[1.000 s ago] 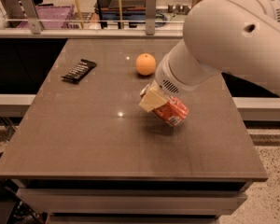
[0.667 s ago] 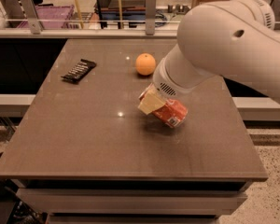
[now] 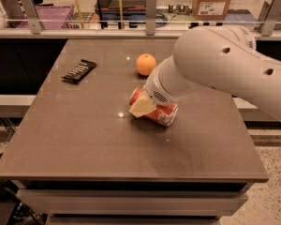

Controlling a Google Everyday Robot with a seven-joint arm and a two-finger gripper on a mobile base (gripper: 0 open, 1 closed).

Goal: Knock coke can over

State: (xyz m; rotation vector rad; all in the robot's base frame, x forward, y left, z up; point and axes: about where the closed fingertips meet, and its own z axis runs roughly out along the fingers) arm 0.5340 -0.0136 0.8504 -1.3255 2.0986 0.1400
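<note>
Looks like lab/office test area: brown worktable (image 3: 84, 139) w/ metal rail posts (image 3: 151, 12) behind, cardboard box (image 3: 214, 1) + purple crate (image 3: 48, 16) in bkgd. Robot gripper (image 3: 144, 108) low mid-worktable, at coke can (image 3: 165, 114).

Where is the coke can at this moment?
In the camera view, the coke can lies on its side near the middle of the table, just in front of the orange, with the gripper at its left part.

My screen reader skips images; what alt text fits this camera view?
A red coke can lies on its side on the table, the robot's gripper against it. An orange sits just behind, and a black snack bar wrapper lies farther left.
</note>
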